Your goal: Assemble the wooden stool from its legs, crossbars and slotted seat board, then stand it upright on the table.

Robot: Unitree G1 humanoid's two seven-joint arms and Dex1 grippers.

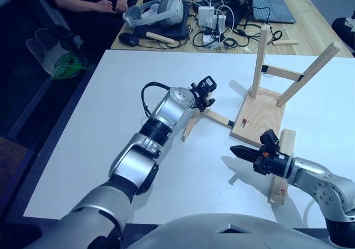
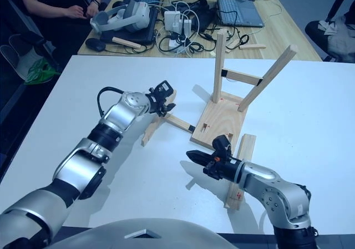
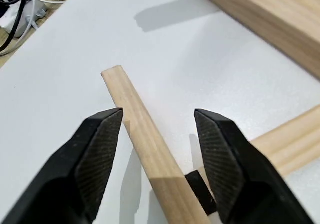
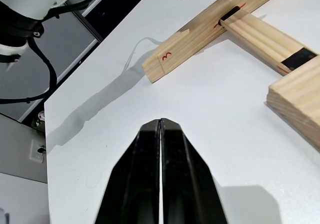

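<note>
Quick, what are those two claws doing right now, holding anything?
Left gripper: open, fingers either side of a wooden bar, not clamped on it.
Right gripper: shut, holding nothing.

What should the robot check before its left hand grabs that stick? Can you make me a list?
1. Left gripper open: ok.
2. Leg between its fingers: ok.
3. Right gripper free: ok, shut on nothing.
4. Seat board flat on the table: ok.
5. Crossbar tight in that leg: cannot tell.
6. All legs fitted: not ok, a loose leg lies by the right gripper.
</note>
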